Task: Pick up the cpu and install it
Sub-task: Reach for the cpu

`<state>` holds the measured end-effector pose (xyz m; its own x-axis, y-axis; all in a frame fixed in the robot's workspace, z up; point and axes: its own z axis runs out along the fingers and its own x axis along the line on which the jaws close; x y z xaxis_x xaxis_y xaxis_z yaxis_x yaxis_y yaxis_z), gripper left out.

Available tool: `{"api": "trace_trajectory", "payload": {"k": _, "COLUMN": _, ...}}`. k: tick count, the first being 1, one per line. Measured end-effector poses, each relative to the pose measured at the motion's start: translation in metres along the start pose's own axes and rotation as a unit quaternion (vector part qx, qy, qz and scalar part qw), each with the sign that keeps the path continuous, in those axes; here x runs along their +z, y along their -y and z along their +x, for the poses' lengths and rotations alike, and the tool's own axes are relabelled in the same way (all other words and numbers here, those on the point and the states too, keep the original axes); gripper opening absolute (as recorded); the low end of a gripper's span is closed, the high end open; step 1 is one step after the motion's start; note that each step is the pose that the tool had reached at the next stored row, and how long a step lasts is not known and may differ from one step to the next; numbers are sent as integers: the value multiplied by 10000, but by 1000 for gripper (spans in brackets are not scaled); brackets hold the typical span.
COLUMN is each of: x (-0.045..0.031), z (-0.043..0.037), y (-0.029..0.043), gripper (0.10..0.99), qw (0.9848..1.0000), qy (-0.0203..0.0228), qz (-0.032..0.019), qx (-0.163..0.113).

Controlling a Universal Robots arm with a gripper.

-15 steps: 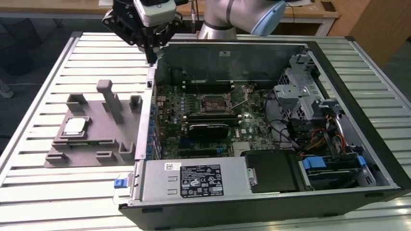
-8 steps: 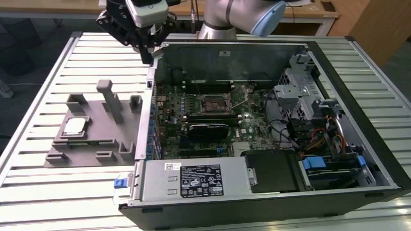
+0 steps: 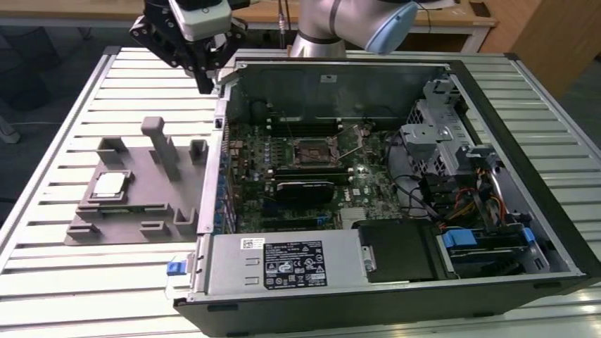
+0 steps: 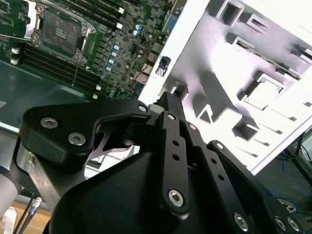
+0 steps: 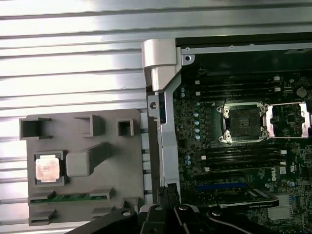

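Exterior view: pick-up stage, nothing grasped. The claw [image 3: 205, 84], narrow and empty, hangs over the case [image 3: 329, 79] corner; the cpu [image 3: 110, 185] lies in the grey tray [image 3: 141, 211] at its seven o'clock. Grasping calls for a spread claw squared over the chip.

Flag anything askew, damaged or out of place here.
Nothing stands out. The cpu lies flat and square in its pocket on the tray, the socket in the case is empty, and the hand hangs by the case's corner.
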<state>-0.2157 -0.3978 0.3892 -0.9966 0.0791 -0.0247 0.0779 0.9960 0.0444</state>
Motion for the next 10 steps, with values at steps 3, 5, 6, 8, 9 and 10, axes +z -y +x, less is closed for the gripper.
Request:
{"api": "trace_trajectory", "payload": {"k": 3, "x": 3, "z": 51, "y": 2, "gripper": 106, "qw": 10000, "qy": 1, "qz": 0, "qx": 2}}
{"api": "trace_trajectory", "payload": {"k": 5, "x": 5, "z": 86, "y": 3, "gripper": 106, "qw": 10000, "qy": 0, "qz": 0, "qx": 2}}
{"api": "trace_trajectory", "payload": {"k": 6, "x": 6, "z": 102, "y": 3, "gripper": 106, "qw": 10000, "qy": 0, "qz": 0, "qx": 2}}
{"api": "trace_trajectory", "payload": {"k": 8, "x": 10, "z": 142, "y": 5, "gripper": 106, "qw": 10000, "qy": 0, "qz": 0, "qx": 2}}
{"api": "trace_trajectory", "payload": {"k": 9, "x": 12, "z": 161, "y": 7, "gripper": 106, "qw": 10000, "qy": 0, "qz": 0, "qx": 2}}
{"api": "trace_trajectory", "payload": {"k": 10, "x": 16, "z": 183, "y": 8, "gripper": 106, "qw": 10000, "qy": 0, "qz": 0, "qx": 3}}
